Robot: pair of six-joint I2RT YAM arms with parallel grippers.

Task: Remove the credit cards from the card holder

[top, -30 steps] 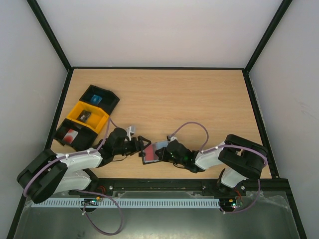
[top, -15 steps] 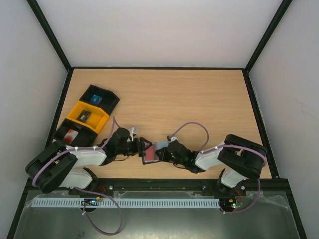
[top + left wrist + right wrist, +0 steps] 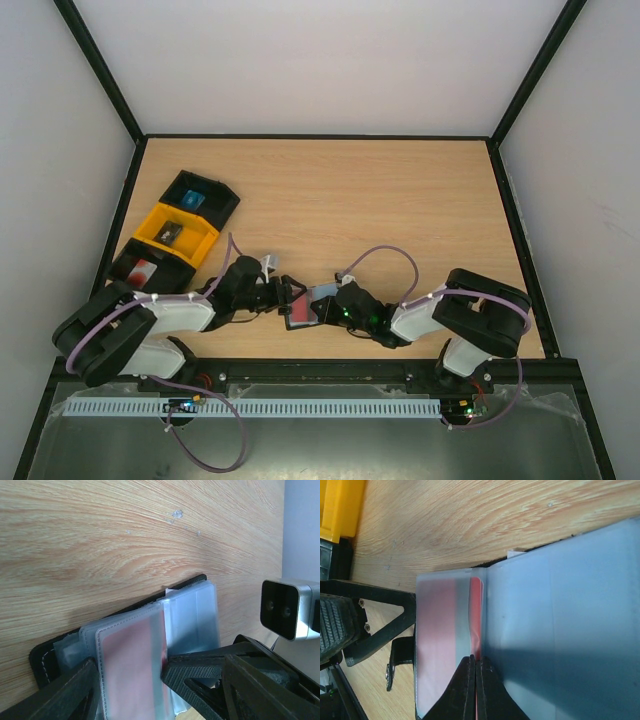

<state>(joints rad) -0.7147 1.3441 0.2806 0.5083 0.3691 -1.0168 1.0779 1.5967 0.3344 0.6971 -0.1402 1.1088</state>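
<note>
Left end effector (image 3: 127,672) has edged in over the last second, spread astride the red card (image 3: 135,645). Right end effector (image 3: 475,667) is closed at the red card's edge, near-centre desk (image 3: 400,200). Card not out; extraction is next.

Soft, even white light fills the overhead view, leaving the table (image 3: 400,200) bright and shadows faint. Both wrist views sit very close: the fingers (image 3: 200,675) blur, while the card holder (image 3: 545,580) shows a dull sheen and one dark shadow.
</note>
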